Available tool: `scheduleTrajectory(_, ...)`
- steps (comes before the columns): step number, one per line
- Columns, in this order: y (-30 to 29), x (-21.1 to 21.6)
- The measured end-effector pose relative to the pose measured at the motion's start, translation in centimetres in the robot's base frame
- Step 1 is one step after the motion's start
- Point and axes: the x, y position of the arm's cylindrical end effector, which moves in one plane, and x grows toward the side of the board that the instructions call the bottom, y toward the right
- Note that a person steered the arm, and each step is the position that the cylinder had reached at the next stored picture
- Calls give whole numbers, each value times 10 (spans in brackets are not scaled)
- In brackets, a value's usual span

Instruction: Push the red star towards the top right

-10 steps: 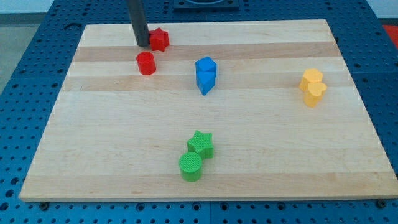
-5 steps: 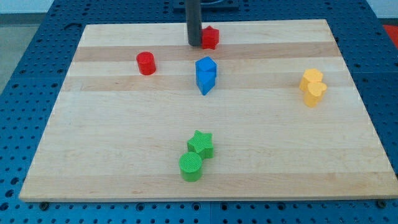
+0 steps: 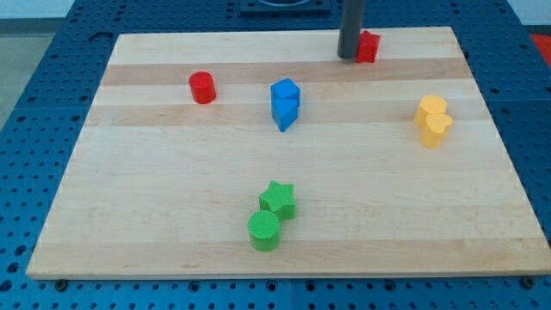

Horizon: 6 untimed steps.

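My tip [image 3: 349,56] rests on the wooden table [image 3: 172,198] close to its top edge, right of the middle. It touches the left side of the red star [image 3: 368,46], which sits just beside the top edge and part of the way toward the top right corner. The rod rises straight up from the tip and leaves the view at the top. There are no fingers on this arm, only the plain rod, so nothing is apart, together or clamped on anything.

The red cylinder [image 3: 202,87] stands well apart from the star, in the top left part of the table. The blue block [image 3: 285,103], which looks like two angular pieces pressed together, stands near the middle of the table, a little toward the top edge, below and left of my tip. Its exact shape is hard to make out.

Two yellow blocks [image 3: 433,120] sit touching each other near the right edge, roughly halfway down; their rounded, faceted shapes are too small to name for certain. The green star [image 3: 279,199] lies toward the bottom edge near the middle, and the green cylinder [image 3: 264,231] touches it on its lower left side, closer to the bottom edge.

The table lies on a blue pegboard surface [image 3: 34,103] that shows around all its edges.
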Motion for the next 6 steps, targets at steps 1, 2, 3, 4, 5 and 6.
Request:
scheduleTrajectory(1, 25, 0)
scheduleTrajectory(2, 50, 0)
scheduleTrajectory(3, 55, 0)
scheduleTrajectory(4, 55, 0)
scheduleTrajectory(5, 12, 0)
scheduleTrajectory(6, -50, -12)
